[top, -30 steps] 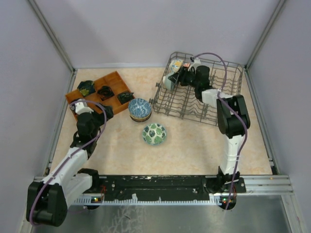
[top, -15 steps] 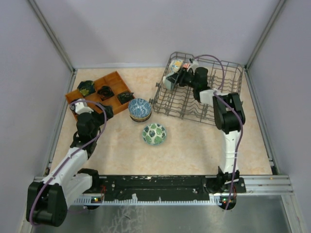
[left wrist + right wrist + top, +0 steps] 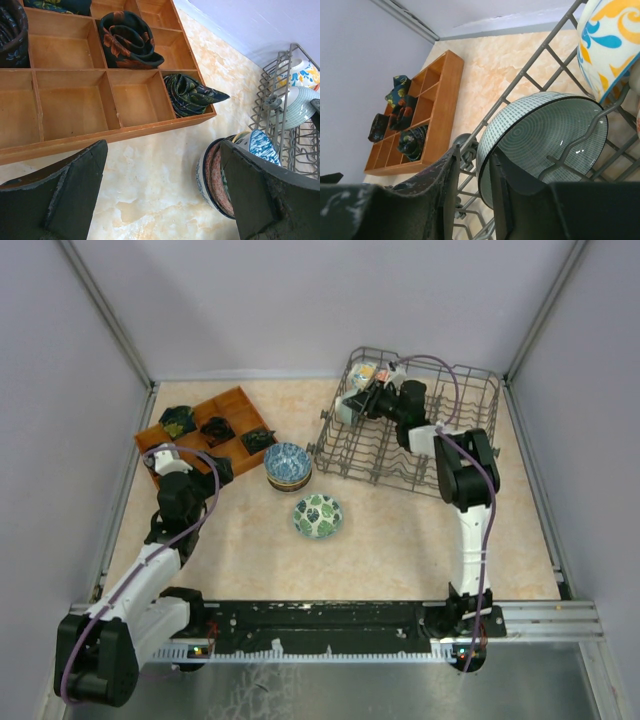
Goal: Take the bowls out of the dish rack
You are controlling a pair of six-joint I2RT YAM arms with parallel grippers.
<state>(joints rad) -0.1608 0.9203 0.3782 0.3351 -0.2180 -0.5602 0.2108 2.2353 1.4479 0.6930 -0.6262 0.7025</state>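
In the dish rack (image 3: 470,410), the right gripper (image 3: 475,152) straddles the pale teal bowl (image 3: 540,135), I cannot tell if clenched; the left gripper (image 3: 162,150) gapes by the wooden tray (image 3: 75,100)

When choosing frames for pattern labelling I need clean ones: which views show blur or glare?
Top external: evenly lit and sharp, but the leaf bowl is small. Left wrist: left gripper fingers soft-focused up close, wooden tray crisp. Right wrist: small glare specks on the pale teal bowl, right gripper fingers dark and blurred in the foreground.
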